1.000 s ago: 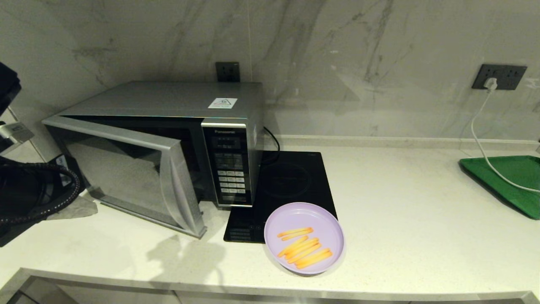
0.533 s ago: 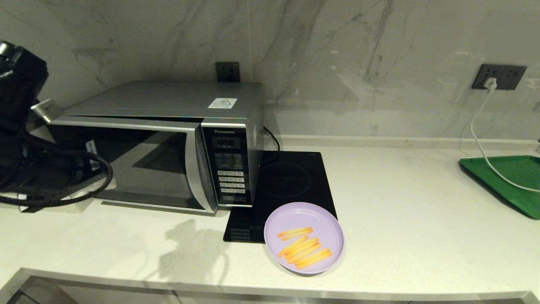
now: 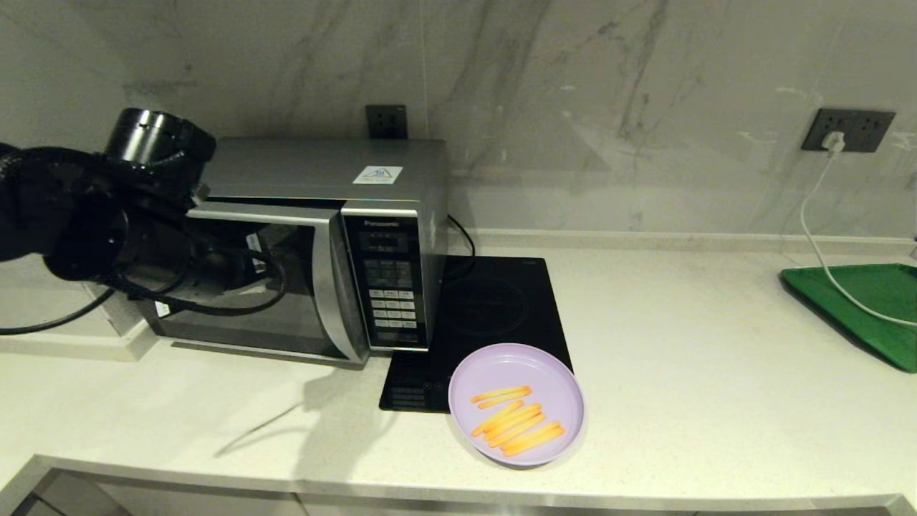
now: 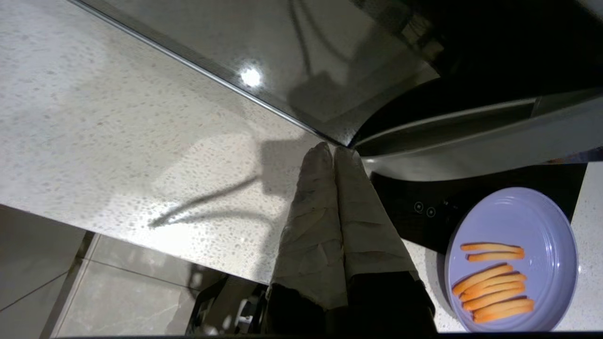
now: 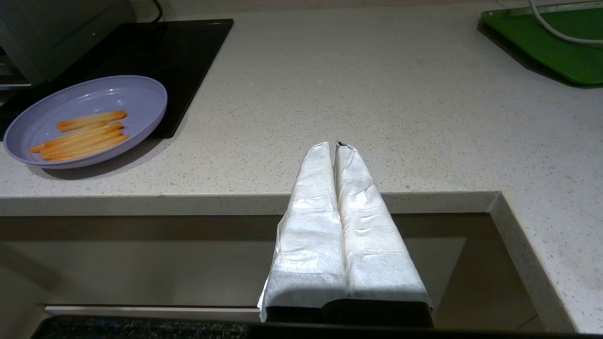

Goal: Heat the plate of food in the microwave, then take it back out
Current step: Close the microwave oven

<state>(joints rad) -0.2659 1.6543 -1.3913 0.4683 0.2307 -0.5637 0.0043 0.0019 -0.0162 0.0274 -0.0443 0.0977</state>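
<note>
Plate of food [image 3: 516, 405] sits on the counter edge, partly over the black hob [image 3: 481, 322], right of the microwave [image 3: 308, 244]. My left gripper [image 4: 334, 153], fingers pressed together and empty, is in front of the door; press squarely near the handle strip. Right gripper [image 5: 337, 147] closed, parked low. Green tray [image 3: 860, 308] well clear.

The left gripper [image 4: 334, 153] is in the middle of the frame, its two wrapped fingers [image 4: 313, 212] pressed together, with the tips near the lower edge of the microwave [image 4: 330, 61] door. At the lower right, the plate of food [image 4: 551, 221] lies partly on the black hob [image 4: 471, 197]. The pale countertop [image 4: 94, 132] fills the left side.
</note>
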